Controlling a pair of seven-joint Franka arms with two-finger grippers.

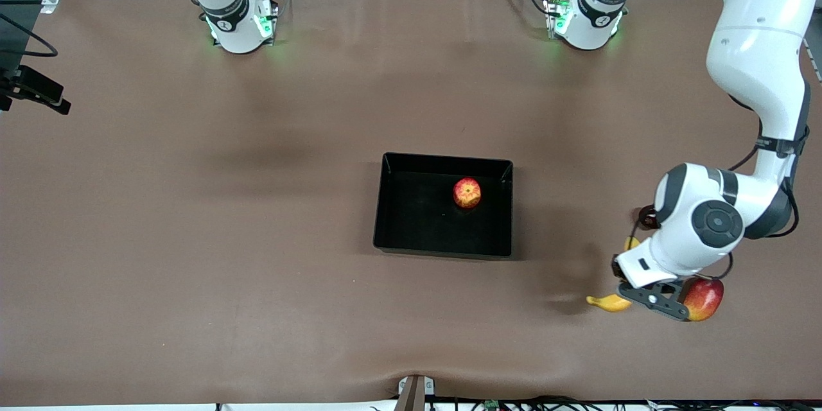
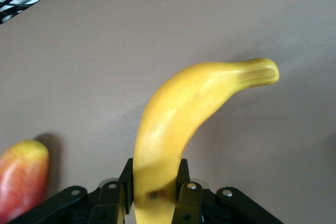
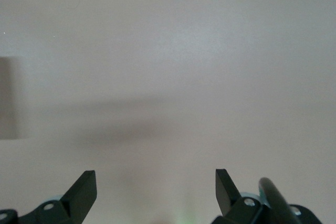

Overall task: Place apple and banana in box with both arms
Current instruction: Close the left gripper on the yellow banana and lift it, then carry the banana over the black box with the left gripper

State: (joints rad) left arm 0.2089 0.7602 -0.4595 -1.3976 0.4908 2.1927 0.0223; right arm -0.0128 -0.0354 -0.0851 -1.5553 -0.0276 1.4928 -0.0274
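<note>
We find the apple (image 1: 467, 192) already resting inside the box (image 1: 385, 205), toward the wall nearest the left arm's end of the table. The left gripper (image 2: 152, 195) is clamped on the banana (image 2: 184, 124) near its middle, at the left arm's end of the table and well apart from the box; the fruit is clear of the table. A free end projects well past the fingers (image 2: 113, 198). A mango (image 1: 703, 298) lies just beside this gripper. The right gripper (image 3: 156, 182) is spread wide, holding nothing, over bare table; that arm waits. We judge the main risk to be rotation or slippage: the grip sits near the banana's middle, but the overhanging length could pivot between the pads during transfer. A secondary risk is the banana's free end striking the box wall, or landing on the apple and displacing it.
</note>
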